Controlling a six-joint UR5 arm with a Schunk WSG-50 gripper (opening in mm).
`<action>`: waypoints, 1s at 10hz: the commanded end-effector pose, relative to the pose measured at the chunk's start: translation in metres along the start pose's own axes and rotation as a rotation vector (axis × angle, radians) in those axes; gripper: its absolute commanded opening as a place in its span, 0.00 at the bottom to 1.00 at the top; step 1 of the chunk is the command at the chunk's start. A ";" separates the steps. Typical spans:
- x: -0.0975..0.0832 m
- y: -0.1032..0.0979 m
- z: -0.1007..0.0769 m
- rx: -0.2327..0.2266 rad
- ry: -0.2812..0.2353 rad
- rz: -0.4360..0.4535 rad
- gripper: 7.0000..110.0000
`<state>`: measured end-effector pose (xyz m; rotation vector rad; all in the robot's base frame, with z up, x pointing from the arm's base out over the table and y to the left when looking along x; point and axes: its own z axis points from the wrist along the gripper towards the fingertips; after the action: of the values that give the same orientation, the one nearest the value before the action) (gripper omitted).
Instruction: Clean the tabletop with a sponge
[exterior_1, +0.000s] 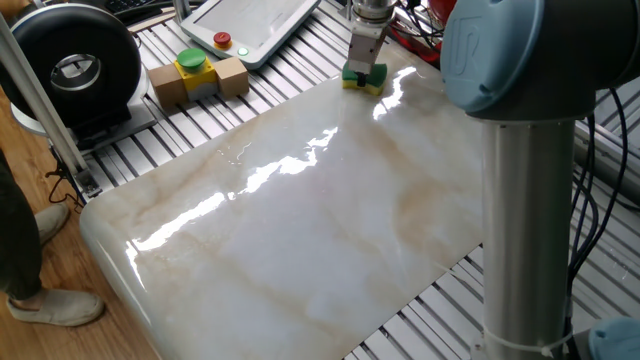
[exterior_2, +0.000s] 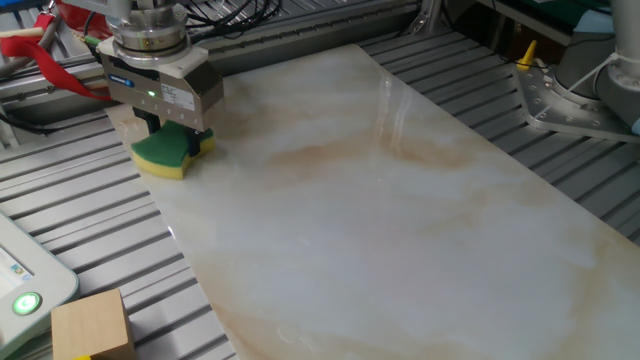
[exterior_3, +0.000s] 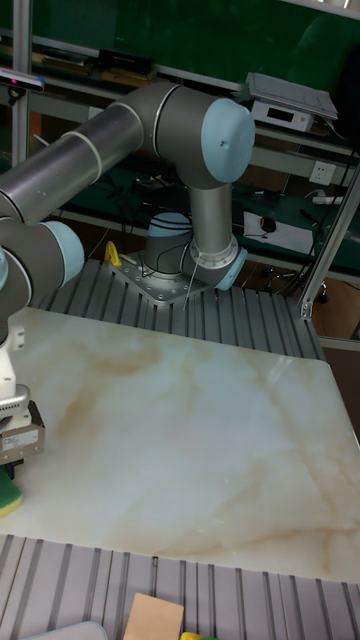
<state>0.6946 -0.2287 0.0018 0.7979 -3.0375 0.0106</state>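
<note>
While the gripper (exterior_2: 172, 137) is pointing straight down at one corner of the tabletop (exterior_2: 400, 220), its jaws are pinching the sponge (exterior_2: 168, 152) between them. That sponge is sitting green side up and yellow side down, with its yellow underside seeming to be resting flat on the white marble-look slab, close to the edge where the slab is meeting the ribbed grey metal slats (exterior_2: 90, 220) of the bench. From the other fixed view, the dark jaws are coming down on either side of the green layer, and part of the sponge is sticking out toward the camera below the gripper body. From the one fixed view, the gripper (exterior_1: 366, 75) and the sponge (exterior_1: 364, 80) are showing at the far corner of the slab (exterior_1: 300, 230), beside a bright glare streak. In the tall fixed view, only a sliver of the sponge (exterior_3: 8, 494) is peeking in at the left edge under the gripper (exterior_3: 10, 470), at the near left part of the slab (exterior_3: 180, 450).
</note>
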 end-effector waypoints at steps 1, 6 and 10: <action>-0.003 0.004 -0.004 -0.013 -0.015 0.027 0.00; -0.003 0.010 -0.015 -0.033 -0.021 0.047 0.00; 0.000 0.014 -0.023 -0.043 -0.017 0.060 0.00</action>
<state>0.6893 -0.2195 0.0182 0.7304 -3.0555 -0.0358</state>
